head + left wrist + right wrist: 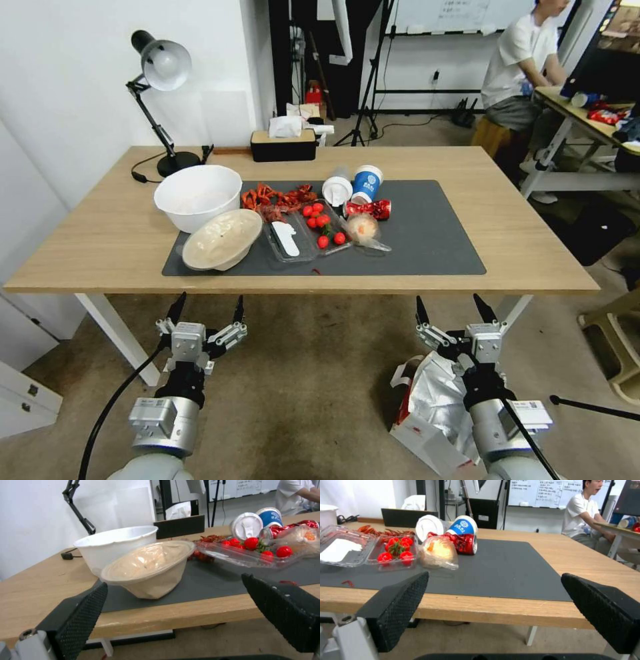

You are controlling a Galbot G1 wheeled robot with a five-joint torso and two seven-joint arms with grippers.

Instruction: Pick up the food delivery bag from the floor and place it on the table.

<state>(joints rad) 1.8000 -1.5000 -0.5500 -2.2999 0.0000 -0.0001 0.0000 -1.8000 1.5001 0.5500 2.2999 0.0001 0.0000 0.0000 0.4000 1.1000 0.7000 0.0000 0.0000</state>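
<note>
Partly hidden behind the right gripper (457, 308), food delivery bag (433, 400); both jaws apart.

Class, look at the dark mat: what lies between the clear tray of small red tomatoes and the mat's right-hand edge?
Nearest the tomato tray lies a small clear plastic bag, with a red can behind it; beyond them the dark mat is bare, as the head view shows.
</note>
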